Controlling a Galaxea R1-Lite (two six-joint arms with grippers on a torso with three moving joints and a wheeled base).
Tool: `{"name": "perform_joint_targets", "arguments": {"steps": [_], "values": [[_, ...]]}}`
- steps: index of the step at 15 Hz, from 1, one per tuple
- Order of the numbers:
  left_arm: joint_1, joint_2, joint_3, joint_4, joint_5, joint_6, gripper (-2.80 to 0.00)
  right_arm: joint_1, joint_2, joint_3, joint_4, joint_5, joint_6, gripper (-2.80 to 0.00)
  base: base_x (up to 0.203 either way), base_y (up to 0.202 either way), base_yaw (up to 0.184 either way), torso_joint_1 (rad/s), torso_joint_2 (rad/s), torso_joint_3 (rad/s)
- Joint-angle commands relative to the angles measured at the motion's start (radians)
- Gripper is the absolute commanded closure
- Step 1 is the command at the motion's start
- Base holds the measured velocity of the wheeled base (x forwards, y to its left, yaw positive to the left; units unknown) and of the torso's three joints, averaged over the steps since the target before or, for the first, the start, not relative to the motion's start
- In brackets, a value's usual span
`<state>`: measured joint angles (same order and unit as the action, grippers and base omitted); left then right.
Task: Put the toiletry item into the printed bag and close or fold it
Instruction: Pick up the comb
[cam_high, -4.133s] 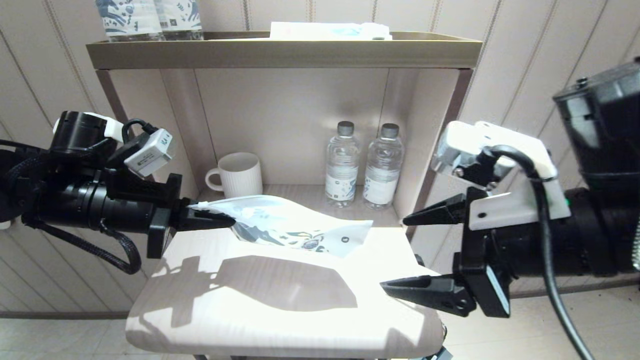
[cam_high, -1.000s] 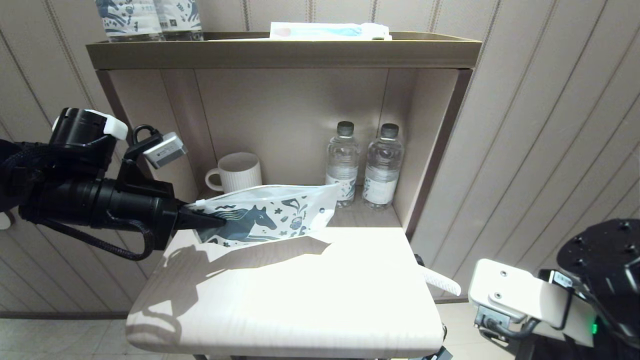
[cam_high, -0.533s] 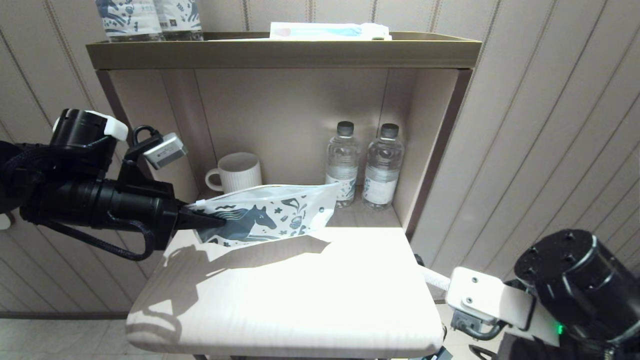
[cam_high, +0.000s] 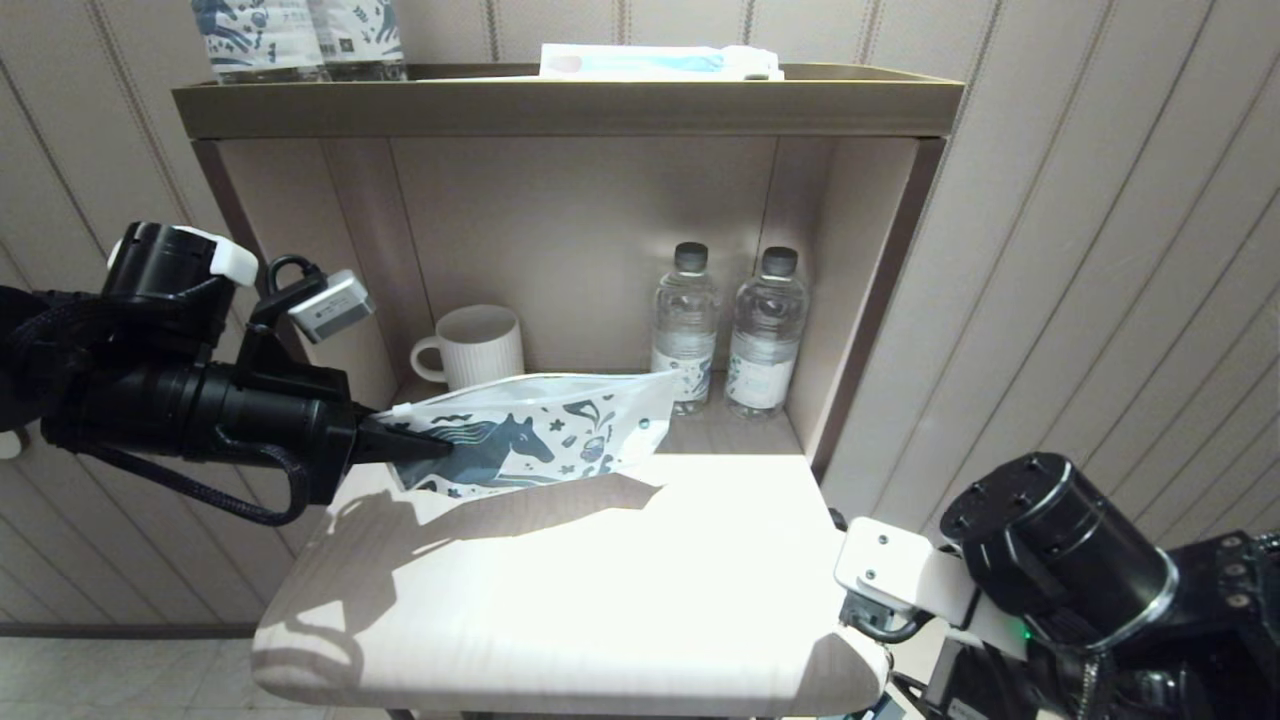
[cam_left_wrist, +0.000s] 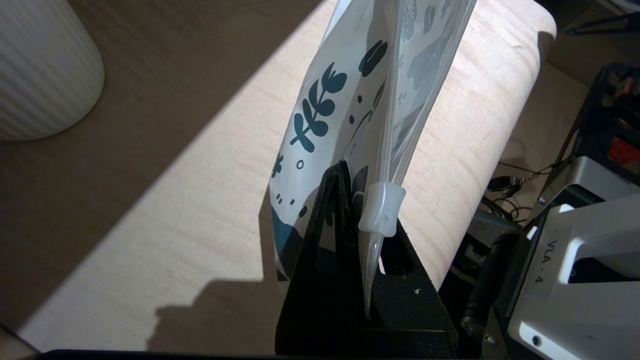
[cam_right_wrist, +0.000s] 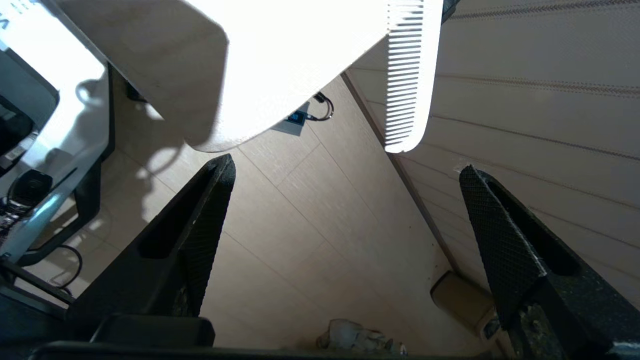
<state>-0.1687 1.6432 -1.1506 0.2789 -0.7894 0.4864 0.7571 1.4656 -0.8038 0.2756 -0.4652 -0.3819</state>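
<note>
the comb (cam_right_wrist: 407, 75) lies at the table's (cam_high: 560, 600) right edge, its long axis crossing the rim, one end jutting out past it, teeth along one side. the right gripper (cam_right_wrist: 345, 175) waits below that end, jaws spread wide, grasping nothing. the left gripper (cam_left_wrist: 345, 200) is clenched on the printed bag's (cam_high: 540, 430) corner, the bag standing on edge above the table.

Black cylindrical arms carry looped cables, white screw-studded camera brackets and pointed, textured black claws.

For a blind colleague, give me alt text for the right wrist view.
The right pincer stands open just short of a white comb that juts past the edge of the pale table, with tiled floor below.
</note>
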Motion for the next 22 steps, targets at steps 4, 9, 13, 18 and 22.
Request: {"name": "perform_joint_targets", "arguments": {"steps": [4, 9, 13, 18, 22], "values": [[0.0, 0.001, 0.003, -0.01, -0.005, 0.003, 0.0, -0.001, 0.014, 0.046, -0.054, -0.117, -0.002, -2.8, 0.0, 0.0, 0.0, 0.0, 0.0, 0.0], [0.0, 0.001, 0.021, -0.037, -0.013, 0.003, 0.0, 0.021, 0.035, 0.108, -0.128, -0.141, -0.004, -2.8, 0.0, 0.0, 0.0, 0.0, 0.0, 0.0], [0.0, 0.002, 0.03, -0.047, -0.014, 0.003, 0.0, 0.017, 0.05, 0.13, -0.184, -0.153, -0.023, -2.8, 0.0, 0.0, 0.0, 0.0, 0.0, 0.0], [0.0, 0.007, 0.032, -0.047, -0.019, 0.004, 0.0, -0.032, 0.122, 0.134, -0.311, -0.154, -0.048, -2.8, 0.0, 0.0, 0.0, 0.0, 0.0, 0.0], [0.0, 0.024, 0.032, -0.048, -0.019, 0.012, 0.0, -0.037, 0.157, 0.123, -0.35, -0.154, -0.06, -2.8, 0.0, 0.0, 0.0, 0.0, 0.0, 0.0]]}}
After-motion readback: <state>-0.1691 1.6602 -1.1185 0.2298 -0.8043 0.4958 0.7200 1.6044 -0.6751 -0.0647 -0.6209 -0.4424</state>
